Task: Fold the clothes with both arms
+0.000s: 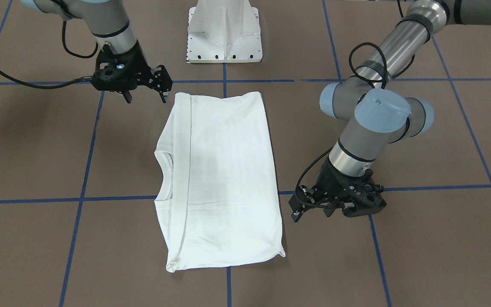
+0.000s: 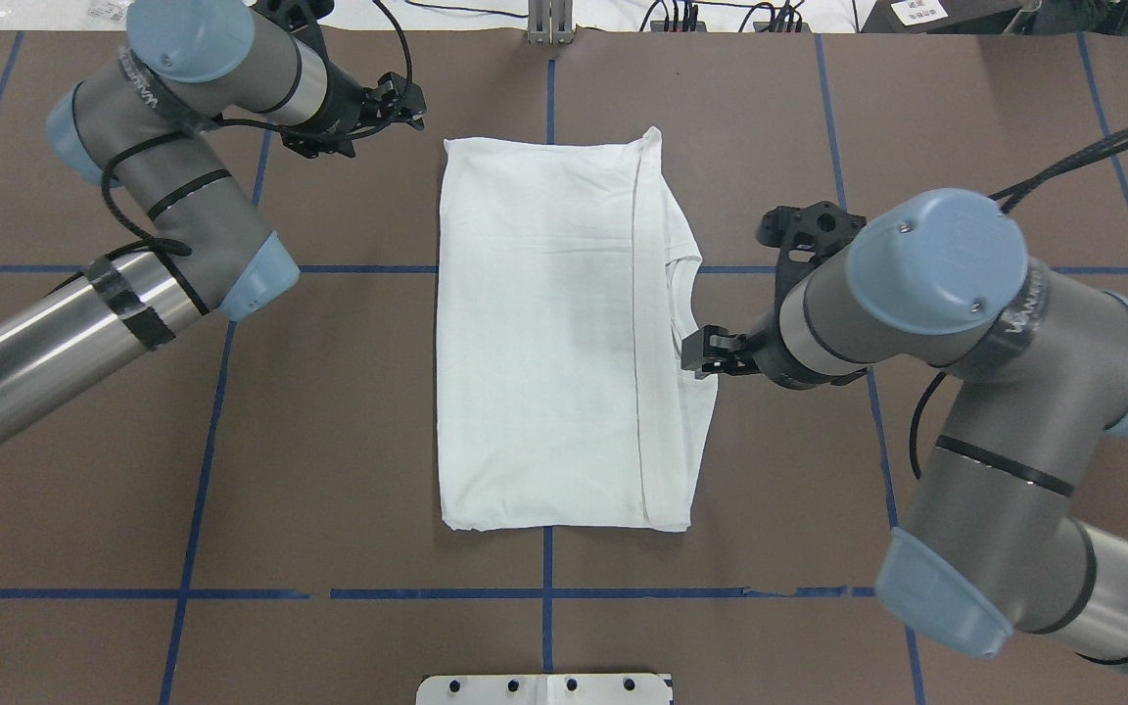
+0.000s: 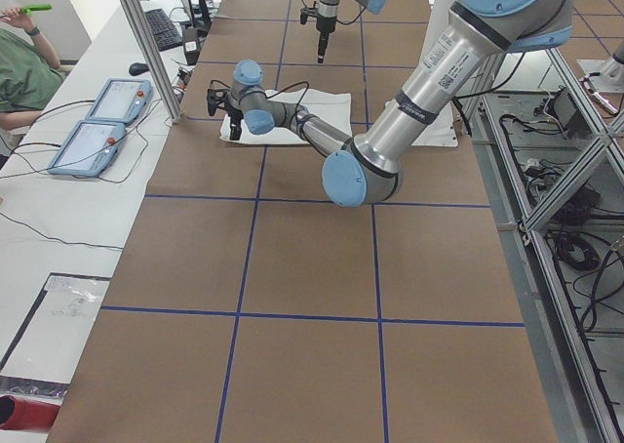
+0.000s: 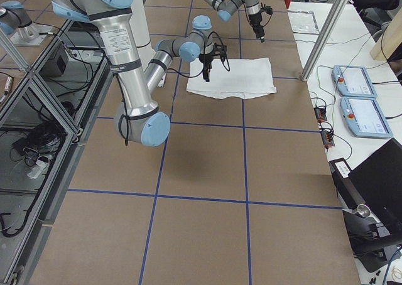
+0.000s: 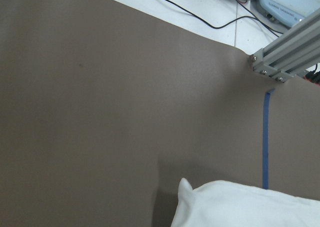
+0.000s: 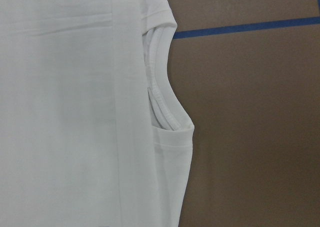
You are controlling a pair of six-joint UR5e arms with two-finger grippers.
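Overhead exterior showed me the shirt (image 2: 535,333) lying flat at the middle of the surface (image 2: 329,411), folded into a tall white rectangle across the blue tape lines (image 2: 358,268). Its collar (image 2: 681,284) notched the edge on the frame's right. A narrow folded strip (image 2: 650,411) ran the length of that side.

The left claw (image 2: 396,102) sat at the upper left of the frame, just beside the shirt's upper left corner and apart from the cloth. In the front-facing view I read its jaws as spread wide with nothing between them.

The right claw (image 2: 711,352) hung at the shirt's right edge, just below the collar in the frame. In the front-facing view its fingers (image 1: 127,97) pointed down, also well spread and empty, clear of the cloth.

My left wrist camera caught only a rounded shirt corner at the bottom of its frame, with a metal post (image 5: 290,52) at the upper right. My right wrist camera looked straight down on the collar and the brown surface beside it.

A white pedestal base (image 2: 544,688) sat at the bottom centre of the overhead frame, well apart from the shirt.
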